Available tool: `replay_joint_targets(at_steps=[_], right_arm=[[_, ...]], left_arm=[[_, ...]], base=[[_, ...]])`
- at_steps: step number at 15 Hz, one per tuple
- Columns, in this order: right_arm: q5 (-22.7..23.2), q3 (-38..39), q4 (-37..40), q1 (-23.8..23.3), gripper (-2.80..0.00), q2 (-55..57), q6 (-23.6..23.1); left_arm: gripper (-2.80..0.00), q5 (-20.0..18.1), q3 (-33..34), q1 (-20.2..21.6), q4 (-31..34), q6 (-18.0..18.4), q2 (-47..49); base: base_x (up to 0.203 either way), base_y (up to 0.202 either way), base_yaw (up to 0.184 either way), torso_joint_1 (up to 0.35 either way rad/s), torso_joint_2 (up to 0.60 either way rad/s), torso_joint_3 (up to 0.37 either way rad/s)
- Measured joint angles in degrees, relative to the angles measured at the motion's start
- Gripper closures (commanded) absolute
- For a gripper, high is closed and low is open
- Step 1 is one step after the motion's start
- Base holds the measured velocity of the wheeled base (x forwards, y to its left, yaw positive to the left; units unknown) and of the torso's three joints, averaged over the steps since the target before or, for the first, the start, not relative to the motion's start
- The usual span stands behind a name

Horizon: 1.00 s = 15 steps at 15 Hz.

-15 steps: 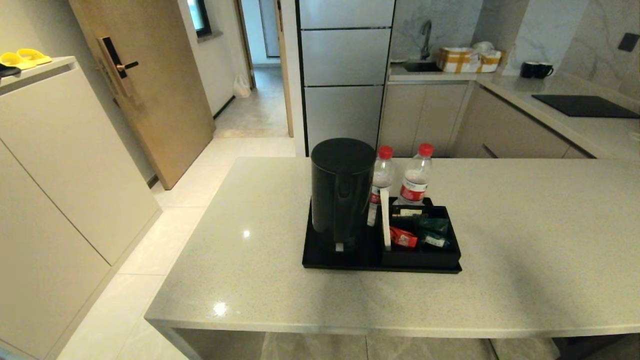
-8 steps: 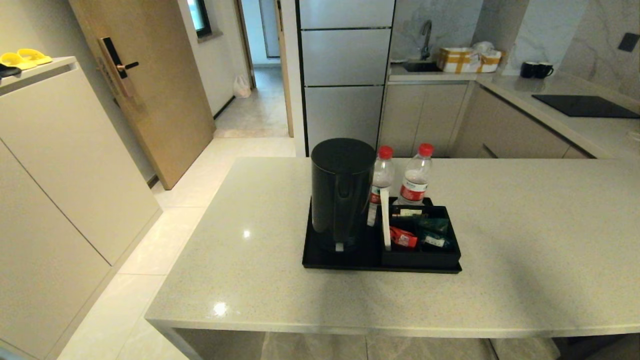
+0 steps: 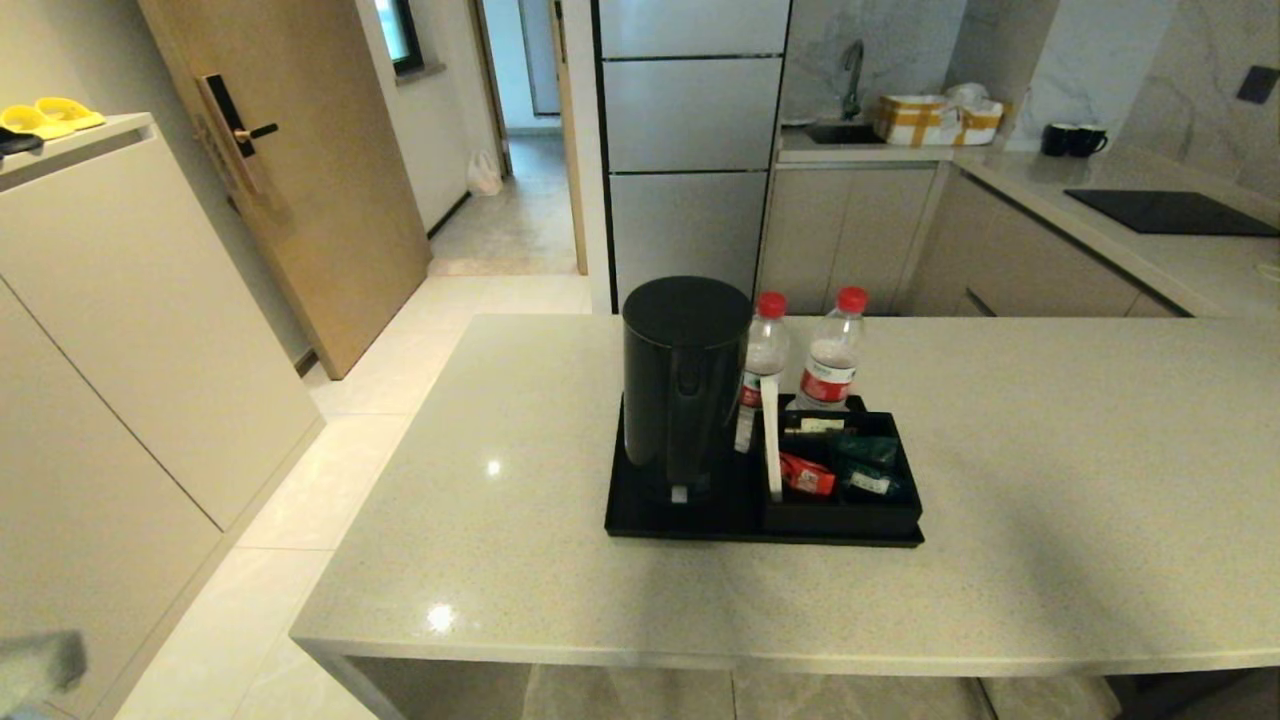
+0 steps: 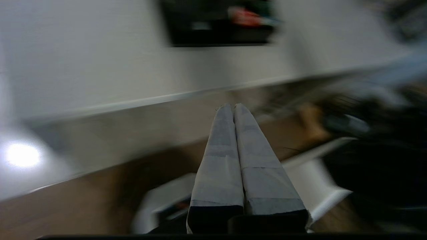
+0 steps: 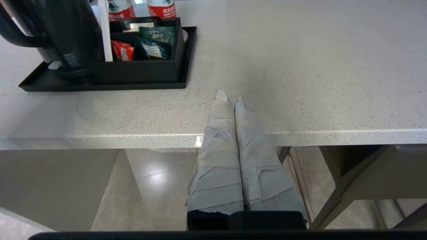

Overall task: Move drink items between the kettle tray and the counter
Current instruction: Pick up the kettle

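**Both pincers closed and empty, nothing lifted off the tray yet**

We see the tall matte black cylindrical kettle (image 3: pixel 686 385) seated on its round base at the left of the flat black rectangular tray (image 3: pixel 640 520), which lies mid-way along the pale speckled stone bench (image 3: pixel 1050 500). Two small clear plastic bottles with red caps (image 3: pixel 765 365) (image 3: pixel 830 360) stand upright at the tray's far edge. A white upright divider strip (image 3: pixel 772 440) separates the kettle from the boxed compartment (image 3: pixel 850 515), which holds red and green sachets (image 3: pixel 806 474). We judge this the stowed layout.

Our left pincer (image 4: pixel 233 108) is pressed shut, holding nothing, below the bench's near edge. Our right pincer (image 5: pixel 227 98) is likewise closed and empty, parked at the near edge, well apart from the tray.
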State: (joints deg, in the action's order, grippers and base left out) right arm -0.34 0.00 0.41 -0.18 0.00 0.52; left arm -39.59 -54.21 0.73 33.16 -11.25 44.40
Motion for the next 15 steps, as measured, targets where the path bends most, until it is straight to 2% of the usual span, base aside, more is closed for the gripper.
replay_joint_targets(at_steps=[3, 5, 7, 9, 13, 15], right_arm=[[-0.02, 0.00, 0.00, 0.00, 0.00, 0.00, 0.00], [-0.01, 0.00, 0.02, 0.00, 0.00, 0.00, 0.00], [0.02, 0.00, 0.02, 0.00, 0.00, 0.00, -0.01], [0.01, 0.00, 0.02, 0.00, 0.00, 0.00, 0.00], [0.01, 0.00, 0.02, 0.00, 0.00, 0.00, 0.00], [0.01, 0.00, 0.02, 0.00, 0.00, 0.00, 0.01]], left_arm=[[0.00, -16.11, 2.49, -0.11, -15.17, -0.49, 12.65], [0.00, -24.10, 6.20, -0.11, -27.66, 0.17, 20.74], [0.00, -27.45, 10.14, 0.06, -40.44, 2.20, 28.19], [0.00, -29.34, 13.48, 0.39, -49.51, 6.78, 34.77], [0.00, -34.06, 17.07, 0.32, -53.96, 16.62, 45.12], [0.00, -34.23, 16.85, 0.28, -54.27, 17.36, 48.27]], base=[[0.000, 0.000, 0.000, 0.000, 0.00, 0.000], [0.000, 0.000, 0.000, 0.000, 0.00, 0.000], [0.000, 0.000, 0.000, 0.000, 0.00, 0.000], [0.000, 0.000, 0.000, 0.000, 0.00, 0.000], [0.000, 0.000, 0.000, 0.000, 0.00, 0.000], [0.000, 0.000, 0.000, 0.000, 0.00, 0.000]])
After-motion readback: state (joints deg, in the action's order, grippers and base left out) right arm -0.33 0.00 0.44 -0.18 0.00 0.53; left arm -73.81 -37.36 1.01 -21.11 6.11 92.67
